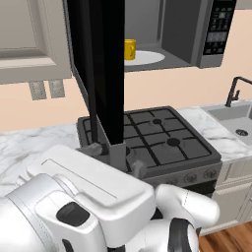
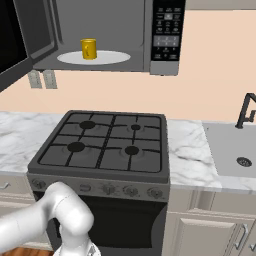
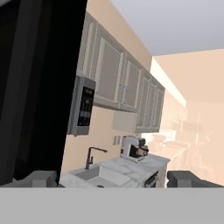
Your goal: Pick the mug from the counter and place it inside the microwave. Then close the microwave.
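The yellow mug (image 1: 129, 49) (image 2: 89, 49) stands upright on the white turntable (image 2: 107, 57) inside the black microwave (image 1: 216, 29) (image 2: 167, 35). The microwave's dark door (image 1: 98, 64) (image 3: 39, 87) is swung wide open to the left. My gripper (image 1: 115, 158) (image 3: 114, 179) is open and holds nothing. It sits at the door's lower outer edge, above the stove's left side. In the hand view the door fills the left side, just beyond my left fingertip (image 3: 41, 178). The marble counter (image 1: 29, 142) (image 2: 187, 150) runs on both sides of the stove.
A black gas stovetop (image 1: 157, 138) (image 2: 105, 142) lies under the microwave. A sink (image 1: 236, 118) (image 2: 235, 155) with a black faucet (image 1: 234, 91) is to the right. A coffee machine (image 3: 133, 148) stands on the far counter. Beige wall cabinets (image 1: 24, 34) hang to the left.
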You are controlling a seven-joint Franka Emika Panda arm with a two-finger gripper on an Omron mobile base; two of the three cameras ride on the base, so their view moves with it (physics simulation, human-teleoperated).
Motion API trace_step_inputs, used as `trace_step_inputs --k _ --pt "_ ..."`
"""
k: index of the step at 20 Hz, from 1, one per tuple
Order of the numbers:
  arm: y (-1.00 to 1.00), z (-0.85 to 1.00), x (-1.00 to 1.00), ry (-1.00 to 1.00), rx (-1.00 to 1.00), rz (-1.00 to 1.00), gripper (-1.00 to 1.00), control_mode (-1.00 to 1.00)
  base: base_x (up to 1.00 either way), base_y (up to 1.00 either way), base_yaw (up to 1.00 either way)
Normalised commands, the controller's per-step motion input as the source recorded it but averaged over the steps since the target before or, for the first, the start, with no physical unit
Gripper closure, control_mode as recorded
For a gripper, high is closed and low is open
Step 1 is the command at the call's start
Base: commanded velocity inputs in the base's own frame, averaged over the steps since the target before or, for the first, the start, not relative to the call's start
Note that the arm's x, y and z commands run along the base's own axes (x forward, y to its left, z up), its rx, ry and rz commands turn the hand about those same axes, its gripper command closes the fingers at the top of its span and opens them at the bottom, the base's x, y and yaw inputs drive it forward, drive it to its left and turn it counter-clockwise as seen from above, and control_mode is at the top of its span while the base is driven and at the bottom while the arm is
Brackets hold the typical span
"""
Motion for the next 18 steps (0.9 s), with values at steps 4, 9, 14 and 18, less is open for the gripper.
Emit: trace_step_inputs --k 4,9,14,18 --pt "-0.15 -0.01 0.20 0.03 0.00 0.00 -1.00 -1.00 0.00 0.00 0.00" --pt "-0.06 0.00 0.23 0.05 0.00 0.00 -1.00 -1.00 0.00 0.00 0.00" --pt "-0.10 0.00 0.37 0.08 0.00 0.00 -1.00 -1.00 0.00 0.00 0.00" --pt "-0.02 0.00 0.35 0.11 0.00 0.01 -1.00 -1.00 0.00 0.00 0.00"
